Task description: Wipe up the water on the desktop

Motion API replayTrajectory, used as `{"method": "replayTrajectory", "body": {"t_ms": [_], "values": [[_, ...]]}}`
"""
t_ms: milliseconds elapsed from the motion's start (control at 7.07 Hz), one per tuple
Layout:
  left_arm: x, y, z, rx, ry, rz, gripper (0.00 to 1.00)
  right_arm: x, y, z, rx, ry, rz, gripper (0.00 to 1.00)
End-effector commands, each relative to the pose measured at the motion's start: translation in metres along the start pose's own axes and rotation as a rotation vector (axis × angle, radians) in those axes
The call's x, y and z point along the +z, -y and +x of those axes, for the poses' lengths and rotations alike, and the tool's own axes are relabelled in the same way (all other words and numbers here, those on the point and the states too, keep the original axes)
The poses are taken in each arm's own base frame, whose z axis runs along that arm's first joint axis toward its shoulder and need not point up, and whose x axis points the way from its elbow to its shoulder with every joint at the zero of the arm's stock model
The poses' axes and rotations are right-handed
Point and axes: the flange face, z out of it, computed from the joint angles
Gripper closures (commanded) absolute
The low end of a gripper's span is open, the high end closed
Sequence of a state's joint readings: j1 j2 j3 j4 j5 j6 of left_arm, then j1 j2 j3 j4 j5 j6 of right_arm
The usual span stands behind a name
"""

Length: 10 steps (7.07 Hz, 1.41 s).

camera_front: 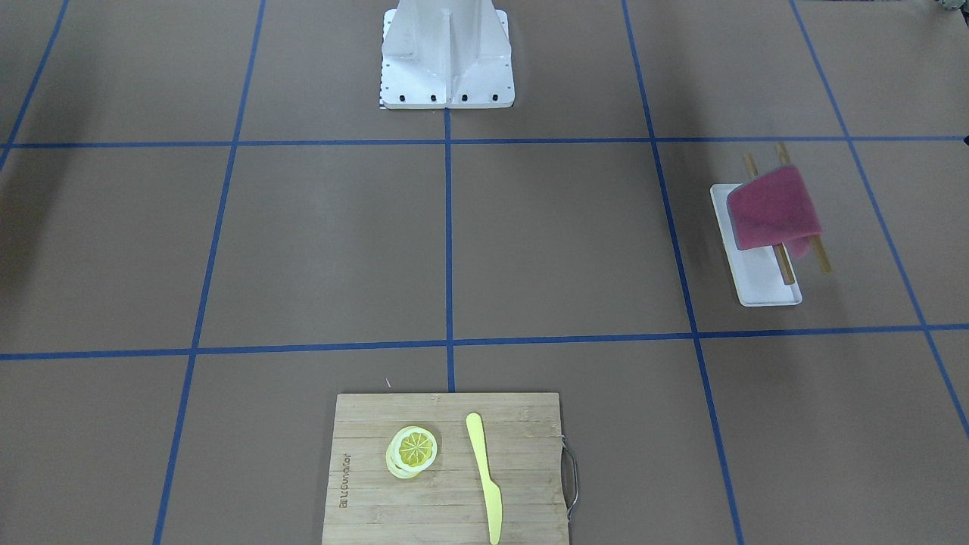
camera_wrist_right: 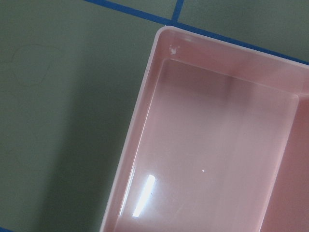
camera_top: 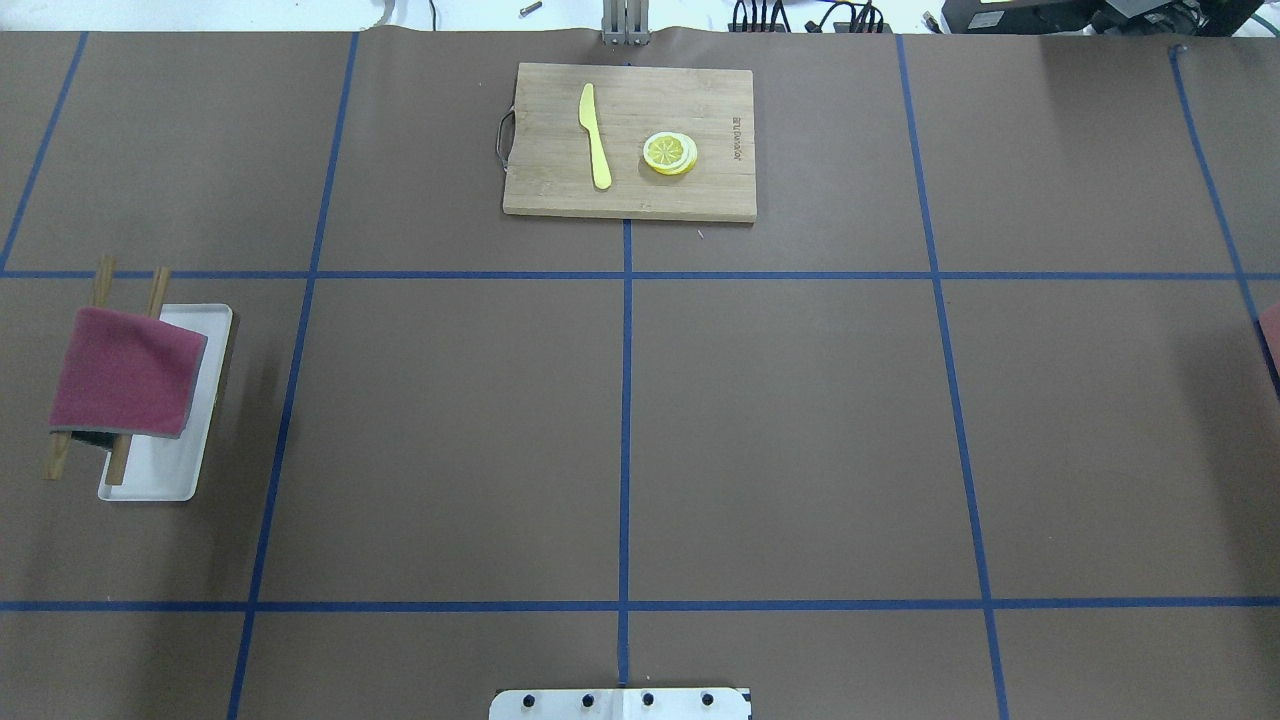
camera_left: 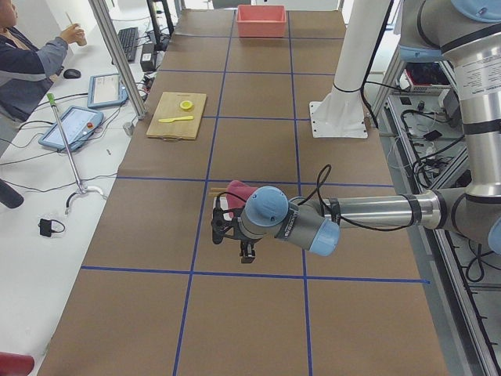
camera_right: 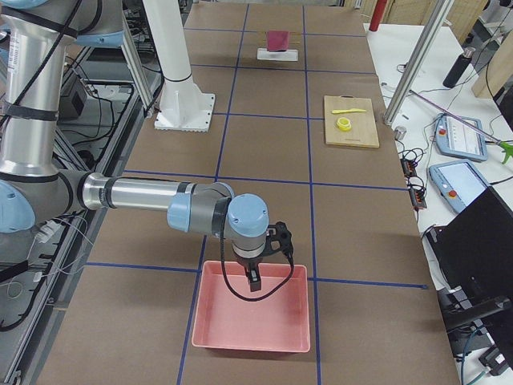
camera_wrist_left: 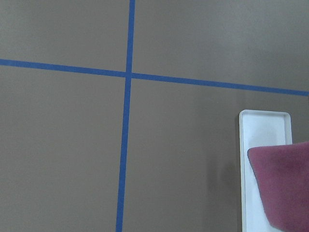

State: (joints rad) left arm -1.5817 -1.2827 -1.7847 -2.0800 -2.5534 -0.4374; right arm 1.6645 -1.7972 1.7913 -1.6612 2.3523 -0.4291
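The desktop [camera_top: 780, 430] is a matte brown surface with blue tape lines; I see no water on it. A magenta cloth [camera_top: 125, 372] hangs over two wooden rods [camera_top: 158, 290] above a white tray [camera_top: 160, 470] on my left side; it also shows in the left wrist view [camera_wrist_left: 285, 186]. My left gripper [camera_left: 243, 249] hangs over the desktop just beside the cloth [camera_left: 239, 190]; I cannot tell if it is open or shut. My right gripper [camera_right: 255, 277] hangs over a pink bin [camera_right: 250, 321]; I cannot tell its state either.
A bamboo cutting board [camera_top: 630, 140] with a yellow knife [camera_top: 595, 135] and lemon slices [camera_top: 670, 153] lies at the far middle. The pink bin [camera_wrist_right: 217, 145] holds nothing. The white robot base [camera_front: 447, 57] stands at the near middle. An operator [camera_left: 27, 63] sits beyond the far edge.
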Motion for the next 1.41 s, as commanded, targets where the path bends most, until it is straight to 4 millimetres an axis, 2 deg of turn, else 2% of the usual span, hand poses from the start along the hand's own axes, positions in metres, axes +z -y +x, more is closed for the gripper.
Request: {"method": "replayTrajectory", "body": {"t_ms": [0, 283, 424, 566, 707, 849, 990, 1132, 1273], "values": [[-0.007, -0.009, 0.010, 0.016, -0.045, 0.044, 0.02, -0.004, 0.002, -0.008, 0.001, 0.037, 0.023, 0.00], [-0.009, -0.023, 0.014, 0.001, -0.110, 0.005, 0.05, 0.001, -0.002, -0.007, 0.007, 0.067, 0.025, 0.00], [-0.009, -0.018, 0.020, 0.022, -0.116, 0.014, 0.05, 0.001, -0.004, -0.006, 0.011, 0.061, 0.023, 0.00], [-0.003, 0.003, 0.046, 0.090, -0.130, 0.012, 0.04, 0.005, -0.010, -0.005, 0.020, 0.064, 0.015, 0.00], [0.016, 0.014, 0.071, 0.136, -0.137, -0.023, 0.04, 0.004, -0.008, -0.006, 0.013, 0.059, 0.016, 0.00], [0.033, 0.020, 0.086, 0.059, -0.109, -0.041, 0.03, 0.003, -0.007, -0.007, 0.011, 0.063, 0.020, 0.00], [0.061, 0.020, 0.107, -0.016, -0.077, -0.076, 0.02, 0.004, -0.009, -0.007, 0.005, 0.063, 0.018, 0.00], [0.080, 0.028, 0.137, 0.022, -0.085, -0.103, 0.02, 0.004, -0.010, -0.007, 0.005, 0.062, 0.017, 0.00], [0.100, 0.024, 0.145, 0.039, -0.044, -0.103, 0.02, 0.004, -0.011, -0.007, 0.002, 0.061, 0.016, 0.00]]}}
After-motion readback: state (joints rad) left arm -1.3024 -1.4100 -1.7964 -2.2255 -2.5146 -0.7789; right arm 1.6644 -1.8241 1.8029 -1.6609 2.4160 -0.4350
